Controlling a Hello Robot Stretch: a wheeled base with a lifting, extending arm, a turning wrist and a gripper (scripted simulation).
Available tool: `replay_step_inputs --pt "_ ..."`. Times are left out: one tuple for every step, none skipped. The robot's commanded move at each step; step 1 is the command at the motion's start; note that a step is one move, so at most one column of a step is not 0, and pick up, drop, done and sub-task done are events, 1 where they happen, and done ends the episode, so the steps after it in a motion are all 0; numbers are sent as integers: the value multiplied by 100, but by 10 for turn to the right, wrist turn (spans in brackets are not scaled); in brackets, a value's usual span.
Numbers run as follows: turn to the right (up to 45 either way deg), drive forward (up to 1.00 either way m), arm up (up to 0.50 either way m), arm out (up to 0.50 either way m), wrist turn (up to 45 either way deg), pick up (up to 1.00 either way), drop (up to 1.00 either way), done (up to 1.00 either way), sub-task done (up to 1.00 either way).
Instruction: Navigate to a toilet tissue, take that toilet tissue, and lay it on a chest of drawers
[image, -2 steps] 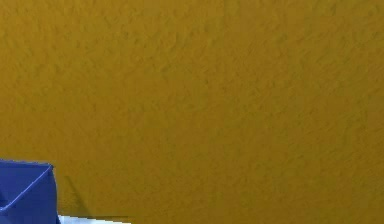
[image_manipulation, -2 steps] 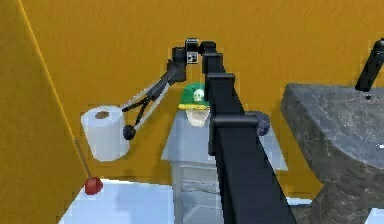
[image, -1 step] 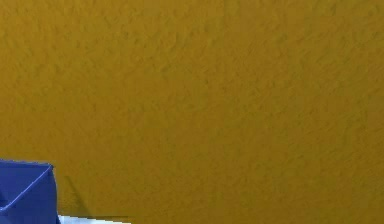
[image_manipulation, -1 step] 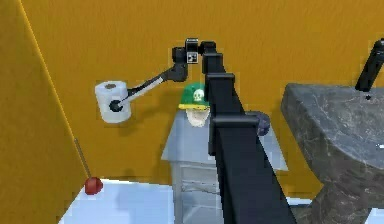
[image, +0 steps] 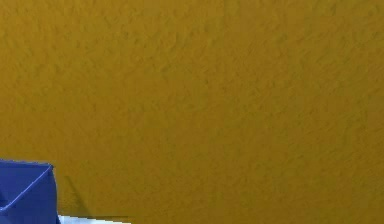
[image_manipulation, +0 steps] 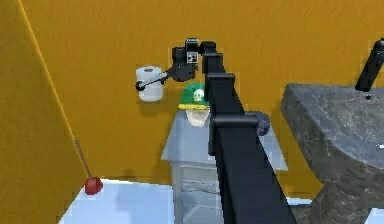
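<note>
A white toilet tissue roll (image_manipulation: 150, 74) sits against the mustard-yellow wall in the arm side view, upper left of the middle. The dark arm (image_manipulation: 232, 140) rises from the bottom edge to the gripper (image_manipulation: 158, 85), whose thin fingers reach left across the roll's middle. The roll is right at the wall, so I cannot tell whether the gripper holds it or whether it still hangs on a holder.
A grey cabinet (image_manipulation: 195, 158) under the arm carries a green and white object (image_manipulation: 192, 97). A grey stone counter (image_manipulation: 335, 125) with a black faucet (image_manipulation: 371, 65) stands at the right. A red plunger (image_manipulation: 93, 185) leans in the corner. The forward view faces the yellow wall (image: 200, 90), with a blue box (image: 25, 192) at its lower left.
</note>
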Motion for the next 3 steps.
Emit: replay_step_inputs --pt "0 0 0 0 450 0 0 0 0" --pt "0 0 0 0 360 0 0 0 0" --pt "0 0 -30 0 0 0 0 0 0"
